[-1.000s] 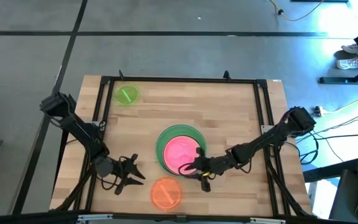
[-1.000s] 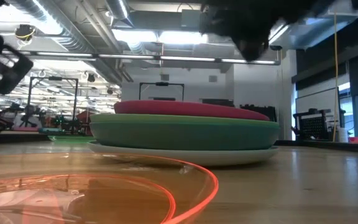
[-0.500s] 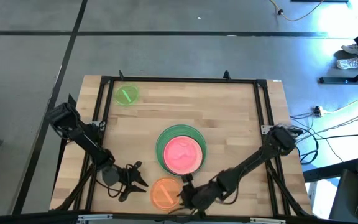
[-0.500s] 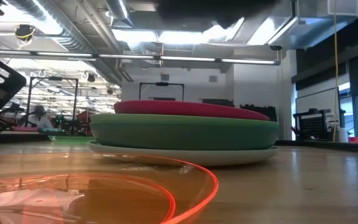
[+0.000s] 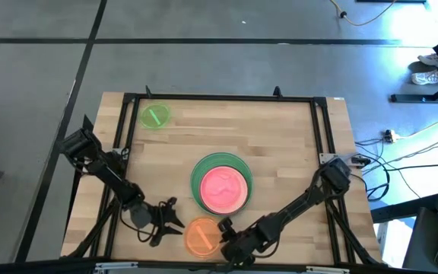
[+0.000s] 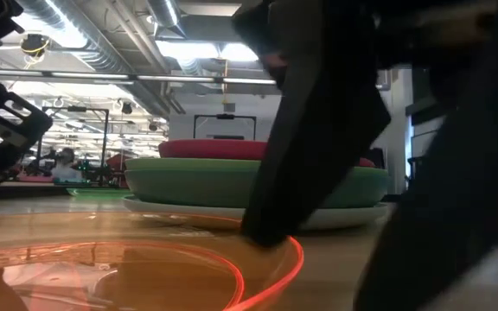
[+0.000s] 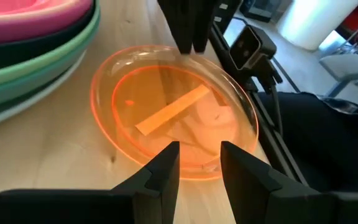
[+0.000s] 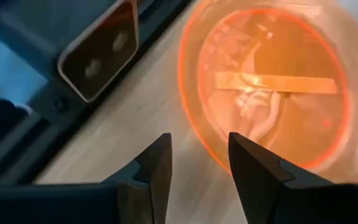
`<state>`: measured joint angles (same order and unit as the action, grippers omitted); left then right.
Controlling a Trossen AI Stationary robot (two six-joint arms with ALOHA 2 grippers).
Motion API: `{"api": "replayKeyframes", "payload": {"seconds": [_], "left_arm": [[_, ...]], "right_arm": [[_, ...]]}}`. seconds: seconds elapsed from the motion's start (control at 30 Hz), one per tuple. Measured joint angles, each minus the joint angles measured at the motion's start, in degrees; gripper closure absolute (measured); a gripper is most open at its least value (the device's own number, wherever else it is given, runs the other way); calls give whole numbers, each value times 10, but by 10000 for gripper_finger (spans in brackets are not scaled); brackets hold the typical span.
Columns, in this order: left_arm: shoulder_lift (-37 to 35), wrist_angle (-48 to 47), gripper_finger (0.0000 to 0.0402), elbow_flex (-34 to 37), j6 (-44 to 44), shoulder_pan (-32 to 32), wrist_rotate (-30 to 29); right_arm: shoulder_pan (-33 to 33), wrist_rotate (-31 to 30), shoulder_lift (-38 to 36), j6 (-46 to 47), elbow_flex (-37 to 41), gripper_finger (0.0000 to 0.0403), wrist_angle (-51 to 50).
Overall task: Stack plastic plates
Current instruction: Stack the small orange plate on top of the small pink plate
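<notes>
A translucent orange plate (image 5: 202, 236) lies flat near the table's near edge. Behind it stands a stack of plates (image 5: 220, 185) with a pink-red plate on top, green and teal ones under it and a pale one at the bottom (image 6: 258, 181). A small lime green plate (image 5: 154, 116) lies alone at the far left corner. My left gripper (image 5: 175, 217) is open, low at the orange plate's left rim (image 7: 166, 165). My right gripper (image 5: 223, 230) is open at its right rim (image 8: 213, 155), fingers pointing down. My right gripper has one finger (image 6: 305, 147) reaching down to the orange plate's right rim (image 6: 271, 242); whether it touches the rim I cannot tell. My left gripper has its fingers over the plate's left rim; whether they touch it cannot be told either.
A black frame (image 5: 219, 98) runs around the wooden table top. A camera block (image 8: 95, 59) sits on the near rail just beside my right gripper. Bare wood (image 5: 226, 129) stretches between the stack and the far edge.
My right gripper has swung from the stack's near right side toward the table's near edge and left, and has come down at the orange plate's right rim. My left gripper has moved a little toward the orange plate. The plates have stayed in place.
</notes>
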<state>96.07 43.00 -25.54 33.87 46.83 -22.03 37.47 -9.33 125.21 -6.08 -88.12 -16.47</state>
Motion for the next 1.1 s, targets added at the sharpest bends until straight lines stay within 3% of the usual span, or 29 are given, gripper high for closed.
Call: {"api": "replayKeyframes", "payload": {"seconds": [0.33,0.73,1.1], "left_arm": [[0,-1,292,0,0,0,-1],[0,-5,292,0,-1,1,-5],[0,-10,292,0,-1,1,-11]], "right_arm": [[0,-21,23,-36,0,262,33],[-8,-20,30,-36,0,395,33],[-8,-37,7,-50,-6,399,74]]}}
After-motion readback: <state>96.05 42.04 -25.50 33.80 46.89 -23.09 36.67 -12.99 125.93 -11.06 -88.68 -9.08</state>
